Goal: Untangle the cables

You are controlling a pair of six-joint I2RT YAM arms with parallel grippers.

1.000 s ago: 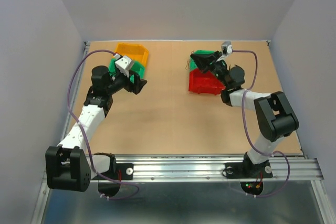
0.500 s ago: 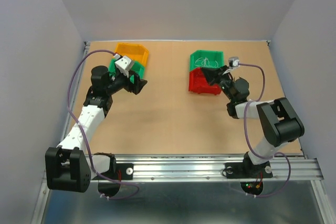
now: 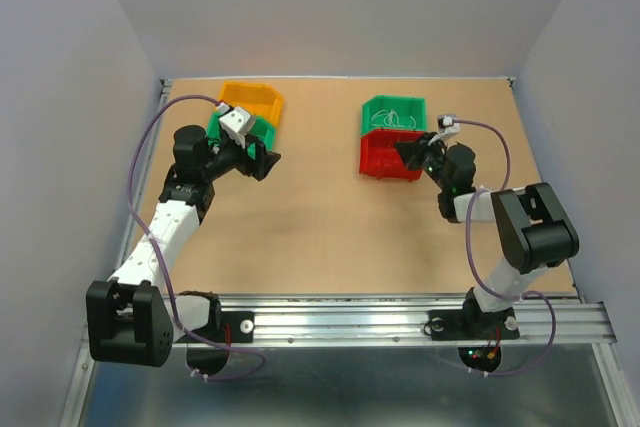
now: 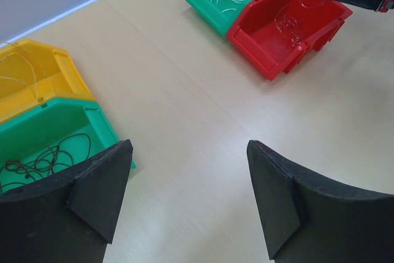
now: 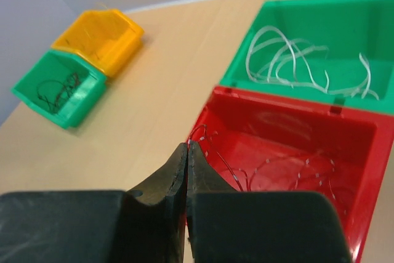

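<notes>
Right wrist view: the right pincer [image 5: 186, 147] is pressed fully closed, its tips meeting just over the near-left rim of a red bin [image 5: 277, 108]. The cables [image 5: 289, 167], thin reddish wires with pale strands, lie loose on the floor of that bin. One red loop rises at the bin's left wall to just beside the pincer's tips. Whether a strand is nipped between them cannot be told.

A green bin [image 5: 320, 7] touches the red bin's far side and holds curled white wires [image 5: 289, 60]. The top camera places this pair right of centre on the desk [image 3: 320, 217], toward its far edge.

The left pincer [image 4: 189, 152] hangs wide open with nothing between its fingers, over bare desk toward the far-left corner, well apart from the cables. Just beside its left finger is a second green bin [image 4: 92, 112] with a tangle of dark wires [image 4: 37, 161] inside. A yellow bin [image 4: 55, 66] stands against that bin's far side.
</notes>
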